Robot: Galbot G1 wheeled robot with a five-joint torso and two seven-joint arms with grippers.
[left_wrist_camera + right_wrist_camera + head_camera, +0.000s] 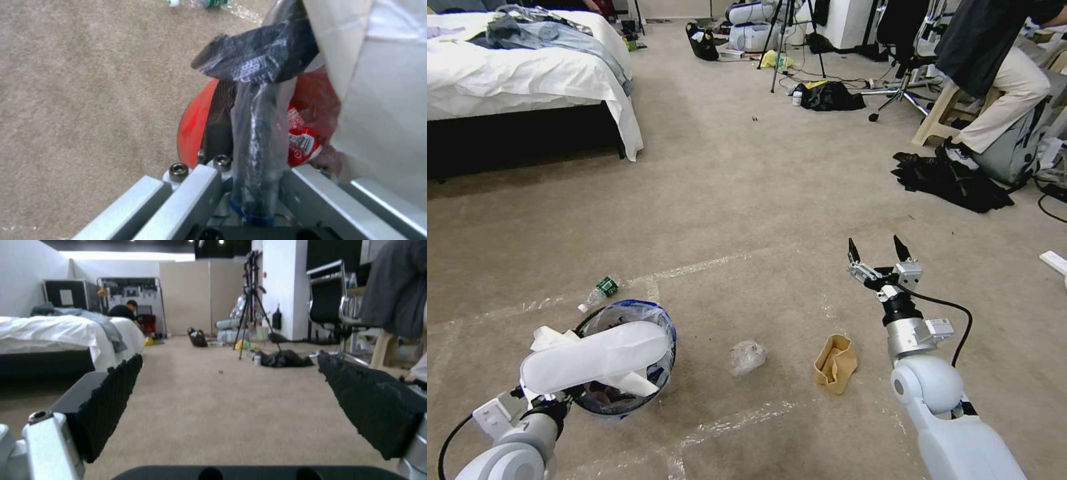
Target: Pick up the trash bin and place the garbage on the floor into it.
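My left gripper has its fingers pinched tight on the rim of the trash bin, with the plastic bag liner caught between them. The bin hangs low on my left side, close to the floor, and it already has some litter inside: white paper and a red wrapper.

My right gripper is out in front on my right side, up off the carpet. Its fingers are spread wide apart and hold nothing.

Some garbage still lies on the floor. A brown cardboard piece sits just to the left of my right arm, nearer to me than the open fingers. So I think the right gripper must pull back toward me and go down to reach it. The piece's long side runs away from me, leaning a little to the right.

A crumpled clear wrapper lies between the bin and the cardboard. A small bottle with a green label lies just past the bin, on my left.

The right arm is nearer the cardboard, and the bin is only a short way to its left.
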